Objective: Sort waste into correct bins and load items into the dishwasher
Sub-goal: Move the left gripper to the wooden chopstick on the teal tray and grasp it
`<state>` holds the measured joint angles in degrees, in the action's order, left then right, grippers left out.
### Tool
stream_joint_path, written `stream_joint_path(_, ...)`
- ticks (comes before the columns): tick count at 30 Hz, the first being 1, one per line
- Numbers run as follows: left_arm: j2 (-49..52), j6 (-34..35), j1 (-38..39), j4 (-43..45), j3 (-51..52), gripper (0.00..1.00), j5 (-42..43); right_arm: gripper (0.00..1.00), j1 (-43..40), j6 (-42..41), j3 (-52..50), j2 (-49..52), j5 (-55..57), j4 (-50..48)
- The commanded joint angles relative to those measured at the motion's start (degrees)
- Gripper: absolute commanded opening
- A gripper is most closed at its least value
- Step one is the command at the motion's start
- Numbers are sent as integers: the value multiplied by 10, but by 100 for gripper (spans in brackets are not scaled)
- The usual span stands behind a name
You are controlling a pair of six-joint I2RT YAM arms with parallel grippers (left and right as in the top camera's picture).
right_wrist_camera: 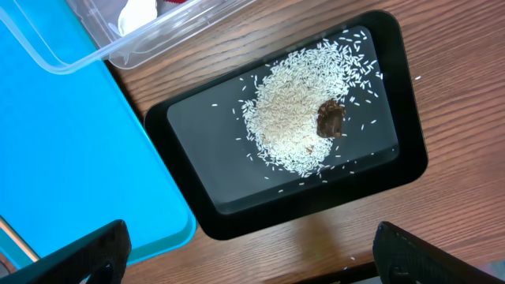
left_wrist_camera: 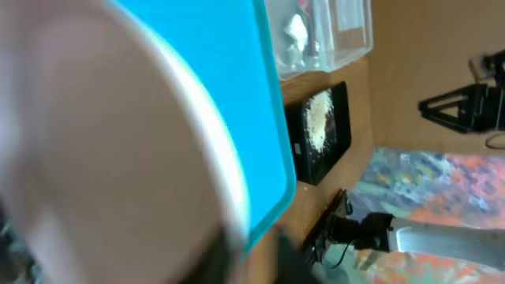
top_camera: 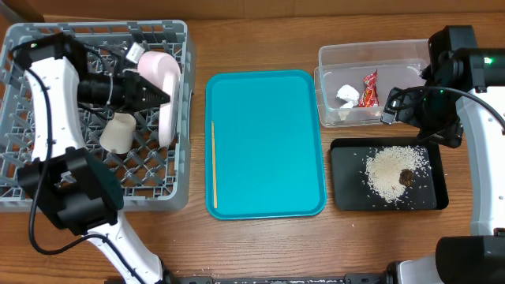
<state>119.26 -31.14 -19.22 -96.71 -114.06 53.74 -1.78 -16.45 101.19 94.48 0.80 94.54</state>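
Wooden table [top_camera: 268, 24], teal tray [top_camera: 267, 142] in the middle. Overhead: grey dish rack [top_camera: 95, 28] left of the teal tray, pink-white plate [top_camera: 166, 102] on edge inside it, small cup [top_camera: 117, 132] lying further left. Left gripper [top_camera: 150, 93] is right against the plate; can't tell if it's clamped or let go. Wooden stick [top_camera: 214, 162] lies along the teal tray's left edge. Right of the teal tray, upper: clear tub [top_camera: 371, 51] with red wrapper [top_camera: 369, 89] and white paper scrap [top_camera: 348, 95]. Lower: black tray [top_camera: 347, 197] with rice [top_camera: 390, 170] and brown lump [top_camera: 406, 177]. Right gripper [top_camera: 397, 106] hangs over the tub/black tray boundary. Left wrist: blurred plate fills the left part of the frame. Right wrist: fingers wide apart, nothing between them, black tray below.
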Motion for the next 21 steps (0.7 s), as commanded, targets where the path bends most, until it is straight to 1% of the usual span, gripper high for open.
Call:
stream_joint_path(1,0,56,-14,-1,2,76,-32,100,-1,4,1,-5,0,-1)
stream_joint_path(3,-2,59,-15,-2,2,84,-33,100,-1,4,1,-5,0,-2)
stream_joint_path(7,-29,56,-14,-1,1,95,-15,100,-1,4,1,-5,0,-1)
stream_joint_path(8,-38,55,-14,-1,-1,100,-15,100,-1,4,1,-5,0,-1)
stream_joint_path(14,-130,61,-9,-1,-7,100,-22,100,-1,4,1,-5,0,-2)
stream_joint_path(17,-177,112,10,-1,-7,100,-83,100,-1,4,1,-5,0,-2)
stream_joint_path(19,-205,172,33,-1,-7,100,-145,100,-1,4,1,-5,0,-2)
stream_joint_path(21,-225,257,70,-1,-7,100,-212,100,-1,4,1,-5,0,-2)
